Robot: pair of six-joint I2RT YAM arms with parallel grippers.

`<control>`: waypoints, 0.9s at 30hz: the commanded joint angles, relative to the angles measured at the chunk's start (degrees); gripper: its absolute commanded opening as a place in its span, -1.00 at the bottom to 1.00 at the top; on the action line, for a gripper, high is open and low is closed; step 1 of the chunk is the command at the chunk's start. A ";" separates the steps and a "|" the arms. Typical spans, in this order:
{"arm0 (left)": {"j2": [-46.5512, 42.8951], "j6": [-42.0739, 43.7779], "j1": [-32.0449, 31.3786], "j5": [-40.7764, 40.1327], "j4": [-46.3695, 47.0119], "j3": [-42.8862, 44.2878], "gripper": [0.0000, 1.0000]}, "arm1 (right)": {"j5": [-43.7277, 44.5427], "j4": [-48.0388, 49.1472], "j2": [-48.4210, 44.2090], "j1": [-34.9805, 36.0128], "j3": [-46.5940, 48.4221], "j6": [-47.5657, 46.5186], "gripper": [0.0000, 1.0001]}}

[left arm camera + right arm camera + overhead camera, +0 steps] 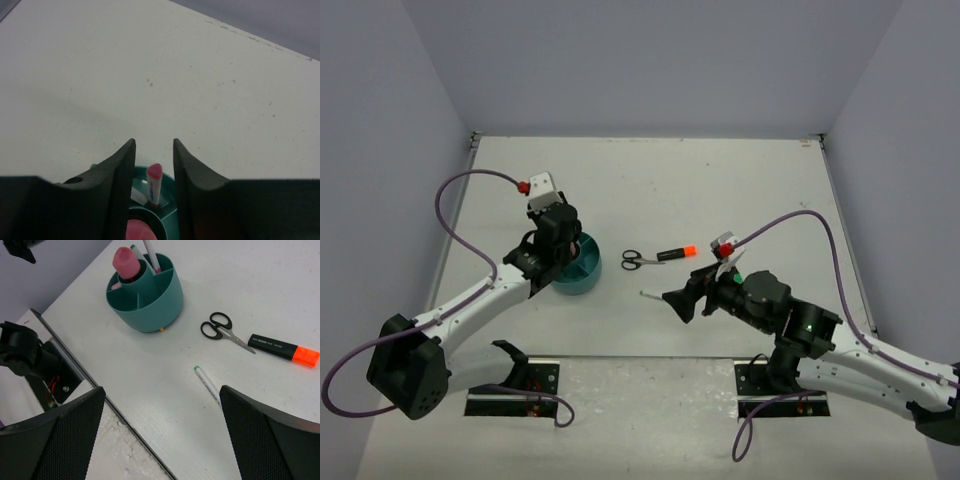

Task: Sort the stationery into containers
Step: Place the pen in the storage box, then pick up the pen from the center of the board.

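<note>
Left gripper [154, 145] hangs over the one round, ribbed teal organizer [150, 305] left of the tabletop's middle. Its jaws are slightly parted and grip nothing, with a pink-tipped white pen [154, 182] standing between them. Right gripper [161, 390] gapes wide, empty. Near mid-tabletop lie one pair of scissors [220, 329], one orange-capped highlighter [282, 347] and one thin white pen [207, 382]. One pink tube [126, 262] stands in the organizer.

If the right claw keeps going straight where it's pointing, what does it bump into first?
Most likely the thin white pen lying on the table just ahead of the right claw. Depth is hard to judge, so it might slide over it.
</note>
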 commanded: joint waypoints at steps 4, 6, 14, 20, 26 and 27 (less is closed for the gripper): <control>-7.46 -1.92 0.32 2.28 0.27 0.00 0.07 | 3.02 -4.63 17.42 -0.46 5.75 2.28 0.97; -9.84 -1.92 0.30 3.10 -2.80 1.15 0.06 | 3.76 -6.94 23.71 -1.73 8.42 2.52 0.97; -18.59 1.54 0.30 11.02 -13.70 8.55 0.89 | -2.72 -9.75 41.70 -7.91 15.32 -7.77 0.88; -19.92 3.41 0.30 18.69 -19.64 12.39 1.00 | -10.36 -14.95 54.31 -9.11 23.19 -15.45 0.61; -22.15 4.10 0.30 22.54 -20.06 11.86 1.00 | -14.66 -18.89 63.80 -9.18 26.74 -16.09 0.01; -22.31 4.18 0.30 22.79 -20.13 11.86 1.00 | -13.75 -19.60 64.53 -9.20 27.32 -15.62 0.01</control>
